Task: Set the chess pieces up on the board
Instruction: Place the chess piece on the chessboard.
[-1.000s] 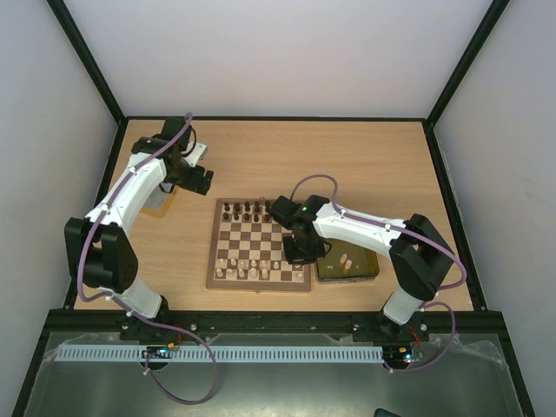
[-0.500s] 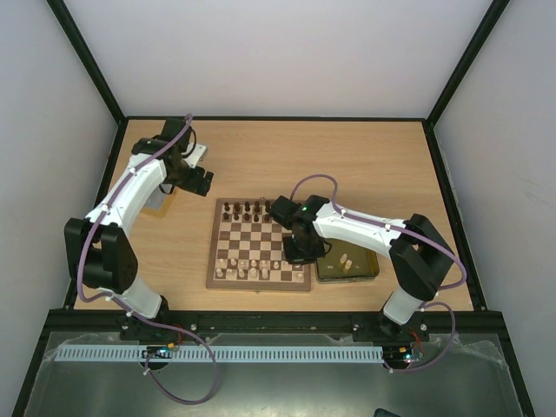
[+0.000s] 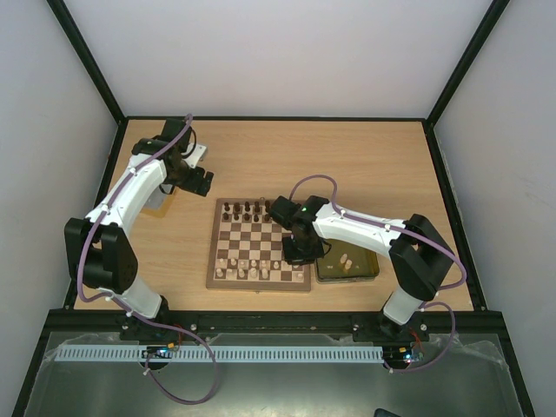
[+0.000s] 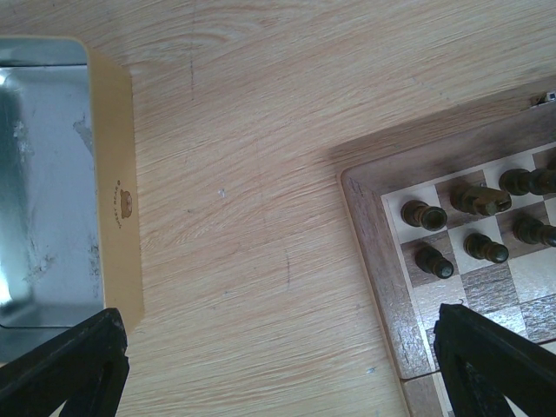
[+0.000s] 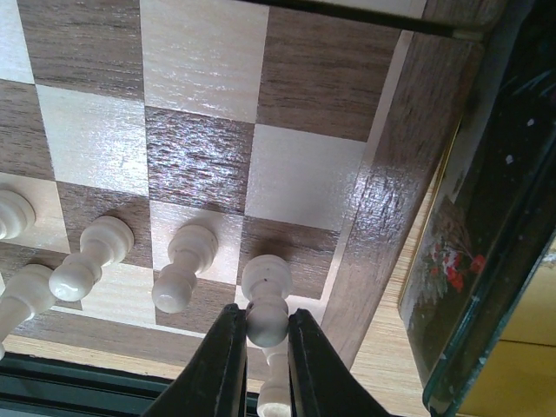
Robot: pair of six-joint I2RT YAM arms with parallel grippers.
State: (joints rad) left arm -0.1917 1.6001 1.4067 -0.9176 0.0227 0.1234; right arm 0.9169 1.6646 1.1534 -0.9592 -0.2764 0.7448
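With right jaws pinched on the pale pawn, seat its base flat on the dark edge square of the board, open slowly, lift straight, leaving the wide-open left jaws parked.

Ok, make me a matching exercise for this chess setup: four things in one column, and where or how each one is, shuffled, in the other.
1. left gripper
2. right gripper
3. dark pieces
4. tray

A. on the board's far rows
B. beside the board, cream pieces inside
C. open, over the table
D. shut on a cream piece

Pairs: 1-C, 2-D, 3-A, 4-B
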